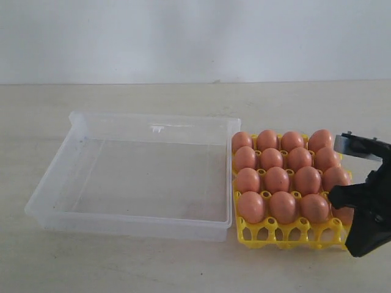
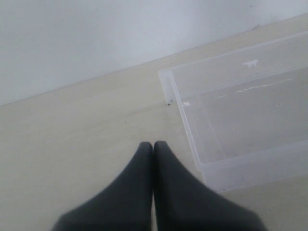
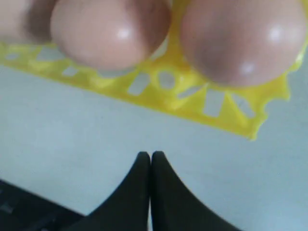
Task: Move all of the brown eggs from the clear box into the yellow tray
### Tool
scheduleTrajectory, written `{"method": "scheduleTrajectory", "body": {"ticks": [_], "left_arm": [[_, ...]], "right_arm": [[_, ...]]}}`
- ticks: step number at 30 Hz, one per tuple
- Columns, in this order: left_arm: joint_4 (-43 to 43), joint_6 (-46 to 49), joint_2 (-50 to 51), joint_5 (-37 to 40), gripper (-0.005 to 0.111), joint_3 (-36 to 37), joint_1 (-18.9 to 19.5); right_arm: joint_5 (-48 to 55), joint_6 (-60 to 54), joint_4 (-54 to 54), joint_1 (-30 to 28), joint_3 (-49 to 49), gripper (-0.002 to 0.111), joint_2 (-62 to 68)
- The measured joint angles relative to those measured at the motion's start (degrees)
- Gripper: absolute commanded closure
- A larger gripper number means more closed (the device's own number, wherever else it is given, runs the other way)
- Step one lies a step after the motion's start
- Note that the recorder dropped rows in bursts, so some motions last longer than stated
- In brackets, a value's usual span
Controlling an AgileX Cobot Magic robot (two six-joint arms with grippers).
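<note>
The clear box (image 1: 134,226) lies on the left half of the table and I see no egg in it. Beside it on the right stands the yellow tray (image 1: 278,235), its cups filled with several brown eggs (image 1: 277,179). My right gripper (image 1: 333,196) hangs at the tray's right side, shut and holding nothing. In the right wrist view, the shut right gripper (image 3: 151,155) points over bare table toward the tray's edge (image 3: 192,103), where three eggs (image 3: 110,31) show. My left gripper (image 2: 153,144) is shut and empty over the table, near a corner of the box (image 2: 190,139).
A pale wall rises behind the light wooden table (image 1: 183,268). The box and the tray stand side by side, almost touching. The left arm is outside the exterior view.
</note>
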Motion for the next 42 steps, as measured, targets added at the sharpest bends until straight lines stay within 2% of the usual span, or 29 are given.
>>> {"method": "scheduleTrajectory", "body": {"ticks": [3, 5, 8, 14, 17, 20, 24, 29, 33, 37, 42], "left_arm": [[0.0, 0.0, 0.0, 0.0, 0.111, 0.0, 0.0], [0.0, 0.0, 0.0, 0.0, 0.111, 0.0, 0.0], [0.0, 0.0, 0.0, 0.0, 0.111, 0.0, 0.0], [0.0, 0.0, 0.0, 0.0, 0.111, 0.0, 0.0], [0.0, 0.0, 0.0, 0.0, 0.111, 0.0, 0.0], [0.0, 0.0, 0.0, 0.0, 0.111, 0.0, 0.0], [0.0, 0.0, 0.0, 0.0, 0.111, 0.0, 0.0], [0.0, 0.0, 0.0, 0.0, 0.111, 0.0, 0.0], [0.0, 0.0, 0.0, 0.0, 0.111, 0.0, 0.0], [0.0, 0.0, 0.0, 0.0, 0.111, 0.0, 0.0], [0.0, 0.0, 0.0, 0.0, 0.111, 0.0, 0.0]], "right_arm": [[3.1, -1.8, 0.0, 0.0, 0.0, 0.109, -2.5], [0.4, -2.5, 0.4, 0.0, 0.0, 0.109, -5.9], [-10.7, -3.7, 3.4, 0.0, 0.2, 0.109, -15.8], [-45.5, -6.8, 11.4, 0.0, 7.3, 0.109, -44.2], [-52.3, -7.3, 12.1, 0.0, 12.1, 0.109, -57.3], [-48.2, -7.4, 12.4, 0.0, 16.1, 0.109, -66.8], [-34.9, -7.4, 11.9, 0.0, 18.2, 0.109, -77.5], [-23.3, -6.6, 4.6, 0.0, 18.8, 0.109, -86.8], [-15.5, -1.2, -0.2, 0.0, 19.1, 0.109, -91.1], [-13.8, 0.1, -2.4, 0.0, 19.1, 0.109, -92.5], [-19.9, 0.5, -8.2, 0.0, 19.1, 0.109, -92.5]]}}
